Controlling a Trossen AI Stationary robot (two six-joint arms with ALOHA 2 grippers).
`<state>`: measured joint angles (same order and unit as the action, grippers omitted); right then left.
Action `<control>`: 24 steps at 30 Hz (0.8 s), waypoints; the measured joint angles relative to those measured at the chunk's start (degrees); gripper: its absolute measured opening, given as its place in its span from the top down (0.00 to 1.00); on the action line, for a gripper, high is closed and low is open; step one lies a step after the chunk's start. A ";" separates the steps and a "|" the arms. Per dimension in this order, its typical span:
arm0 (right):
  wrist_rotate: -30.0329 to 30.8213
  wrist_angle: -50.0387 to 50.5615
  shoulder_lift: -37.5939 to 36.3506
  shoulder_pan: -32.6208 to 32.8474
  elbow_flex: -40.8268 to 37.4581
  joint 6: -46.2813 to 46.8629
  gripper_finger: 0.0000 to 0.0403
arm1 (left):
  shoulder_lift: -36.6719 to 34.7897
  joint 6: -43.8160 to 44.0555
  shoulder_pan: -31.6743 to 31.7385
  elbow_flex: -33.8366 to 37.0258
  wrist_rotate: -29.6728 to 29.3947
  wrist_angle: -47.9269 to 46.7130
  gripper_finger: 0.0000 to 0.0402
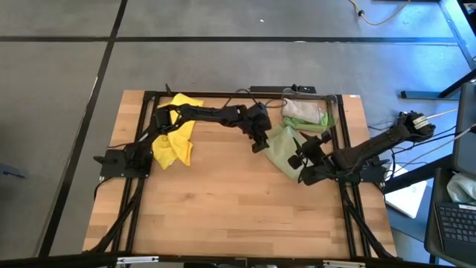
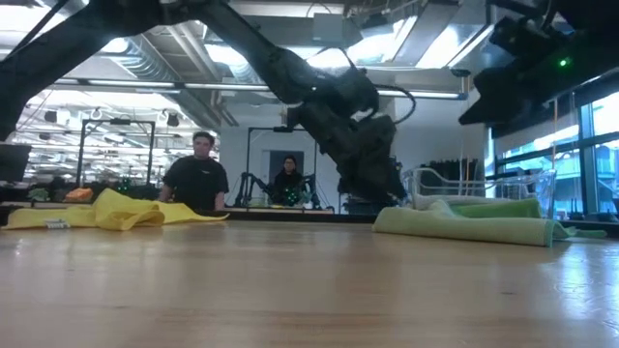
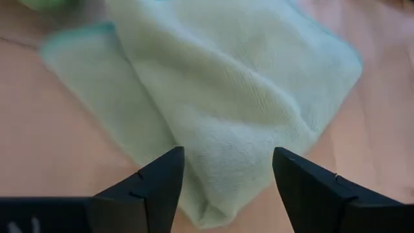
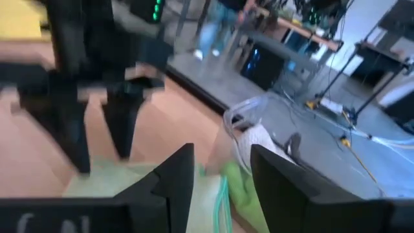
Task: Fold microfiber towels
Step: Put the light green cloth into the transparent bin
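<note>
A pale olive-green towel (image 1: 282, 149) lies in a folded, rumpled heap on the table right of centre; it also shows in the low view (image 2: 464, 224). My left gripper (image 1: 259, 143) stands open at its left end, slanting down. In the left wrist view its fingers straddle a folded edge of the towel (image 3: 226, 97). My right gripper (image 1: 300, 160) is open over the towel's right side, with nothing between its fingers (image 4: 222, 175). A yellow towel (image 1: 175, 138) lies crumpled at the far left.
A clear bin (image 1: 331, 100) at the far right holds a grey-beige towel (image 1: 303, 110), and a bright green towel (image 1: 316, 130) lies at its near side. Bare wood spreads across the near half of the table (image 1: 223, 216). Two people (image 2: 198, 174) stand beyond the far edge.
</note>
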<state>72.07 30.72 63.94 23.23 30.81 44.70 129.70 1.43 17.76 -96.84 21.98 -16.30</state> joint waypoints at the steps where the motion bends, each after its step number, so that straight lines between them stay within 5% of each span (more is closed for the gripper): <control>1: 0.85 -0.65 0.00 0.60 0.00 -0.38 0.62 | 0.50 0.06 -0.40 0.00 -0.22 0.24 0.43; 13: 2.98 -2.58 0.00 4.62 0.00 -3.14 0.67 | 1.83 0.73 0.87 -1.90 -5.00 -0.06 0.43; 21: 2.00 -1.49 0.00 4.60 0.00 -2.97 0.67 | 1.69 1.26 1.17 -3.80 0.22 -3.36 0.43; 24: 1.95 -1.49 0.00 4.60 0.00 -2.95 0.68 | 1.81 0.04 -0.28 -3.80 -3.51 -3.80 0.43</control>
<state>74.02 29.23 63.94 27.83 30.81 41.75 131.51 1.47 17.49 -100.64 18.47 -20.10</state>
